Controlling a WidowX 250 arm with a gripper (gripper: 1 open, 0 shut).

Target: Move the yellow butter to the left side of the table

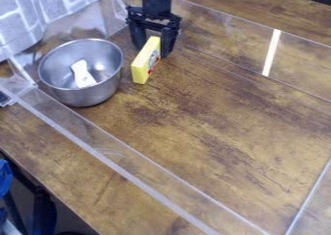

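Observation:
The yellow butter (145,62) is a long yellow block lying on the wooden table (220,113), just right of a metal bowl. My black gripper (153,41) points straight down over the butter's far end. Its jaws stand open, one finger on each side of the block's upper end. I cannot tell whether the fingers touch the butter. Nothing is lifted off the table.
A steel bowl (58,82) with a white object (81,74) inside sits at the left, close beside the butter. Clear plastic walls (116,161) run around the table. A brick-patterned cloth hangs behind at the upper left.

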